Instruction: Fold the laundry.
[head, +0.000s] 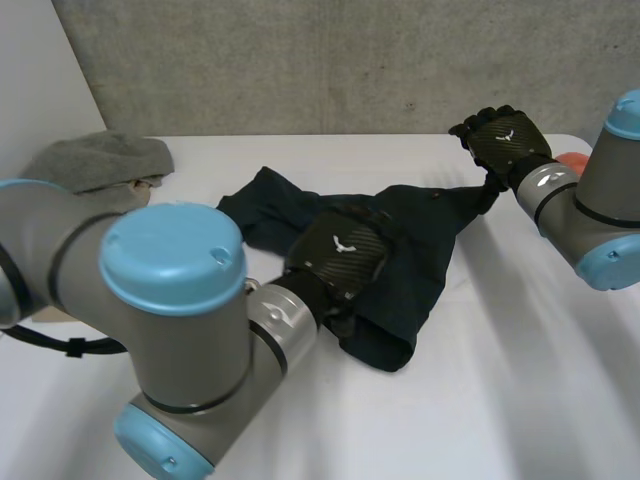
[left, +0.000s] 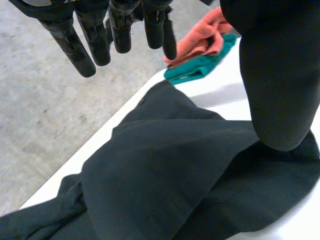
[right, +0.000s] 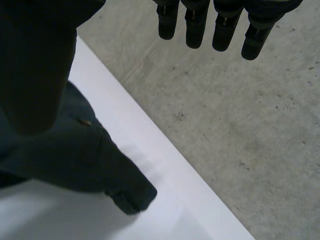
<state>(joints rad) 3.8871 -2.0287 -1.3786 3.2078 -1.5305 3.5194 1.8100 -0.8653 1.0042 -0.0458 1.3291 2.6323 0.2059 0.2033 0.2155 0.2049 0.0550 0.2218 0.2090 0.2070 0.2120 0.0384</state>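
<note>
A dark navy garment (head: 400, 250) lies crumpled across the middle of the white table (head: 520, 380). My left hand (head: 340, 255) hovers over its middle, open, with straight fingers (left: 120, 30) and the thumb (left: 280, 75) spread above the folds (left: 175, 165). My right hand (head: 505, 140) is at the garment's far right end (head: 485, 195), near the table's back edge. It is open too: its fingers (right: 215, 25) point out past the edge, and the thumb (right: 35, 65) stands above the narrow cloth end (right: 100, 160), which lies flat on the table.
A grey cloth (head: 100, 160) lies bunched at the back left corner. An orange cloth (left: 200, 37) and a teal cloth (left: 197, 67) lie together at the table's right end, behind my right arm. The table's back edge (right: 165, 165) drops to a concrete floor.
</note>
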